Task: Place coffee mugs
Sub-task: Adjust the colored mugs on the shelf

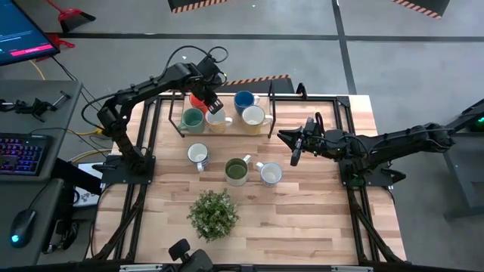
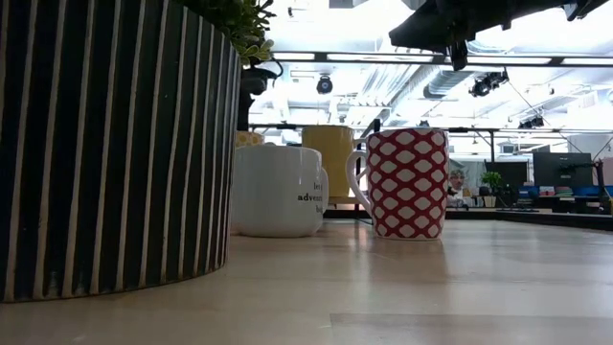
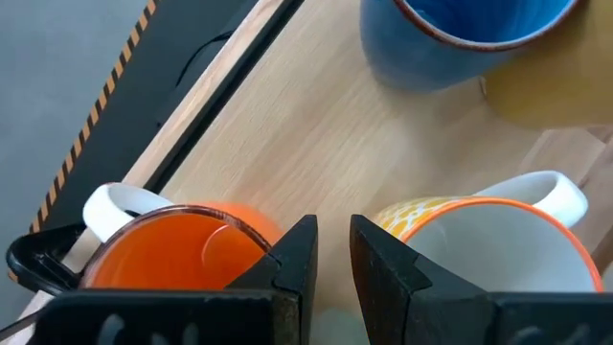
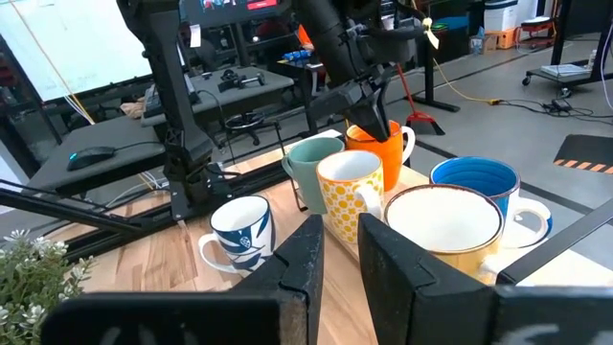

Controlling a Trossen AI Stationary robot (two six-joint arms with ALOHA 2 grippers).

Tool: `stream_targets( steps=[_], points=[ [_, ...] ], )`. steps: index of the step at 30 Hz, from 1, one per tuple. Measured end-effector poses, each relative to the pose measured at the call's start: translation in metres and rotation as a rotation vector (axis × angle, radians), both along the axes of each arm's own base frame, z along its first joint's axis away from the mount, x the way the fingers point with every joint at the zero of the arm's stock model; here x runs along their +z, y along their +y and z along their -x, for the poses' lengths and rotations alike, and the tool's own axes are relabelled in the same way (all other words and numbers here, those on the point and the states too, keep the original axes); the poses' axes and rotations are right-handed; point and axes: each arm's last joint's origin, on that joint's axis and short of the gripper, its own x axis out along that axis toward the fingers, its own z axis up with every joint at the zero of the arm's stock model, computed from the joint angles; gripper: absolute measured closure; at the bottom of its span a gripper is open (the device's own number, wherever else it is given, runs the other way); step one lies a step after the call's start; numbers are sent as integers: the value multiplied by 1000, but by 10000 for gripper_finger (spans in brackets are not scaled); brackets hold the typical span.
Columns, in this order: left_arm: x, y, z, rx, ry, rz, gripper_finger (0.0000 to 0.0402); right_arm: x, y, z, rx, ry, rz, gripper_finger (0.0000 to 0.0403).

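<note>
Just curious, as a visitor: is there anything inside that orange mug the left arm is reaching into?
The orange mug looks empty: only its glossy orange inside wall shows. The left gripper has one finger over the rim, hiding part of the interior and the bottom, so I cannot fully rule anything out.

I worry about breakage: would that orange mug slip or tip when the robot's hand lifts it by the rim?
The orange mug looks glazed, so probably slippery and chip-prone. If the left hand pinches one wall, it may hang tilted. Rigid; unlikely to flex.
</note>
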Motion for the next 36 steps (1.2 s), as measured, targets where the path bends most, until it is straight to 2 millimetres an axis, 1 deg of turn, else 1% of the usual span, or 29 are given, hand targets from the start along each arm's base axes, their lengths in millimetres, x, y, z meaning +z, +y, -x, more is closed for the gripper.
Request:
stream_targets(
  steps=[13,18,22,24,30,36],
  points=[
    [1,-1,-2,-29,-4,-15,348,0,0,0,0,0,0,347],
    [1,-1,-3,23,-20,2,349,0,0,0,0,0,0,347],
    [0,-5,-6,-33,-7,-12,349,0,0,0,0,1,2,347],
    [-2,-6,-8,-24,-4,-7,349,0,0,0,0,1,2,347],
    [-18,0,-14,3,29,28,349,0,0,0,0,0,1,347],
    [-16,3,-17,5,10,-10,349,0,0,0,0,1,0,347]
  ],
)
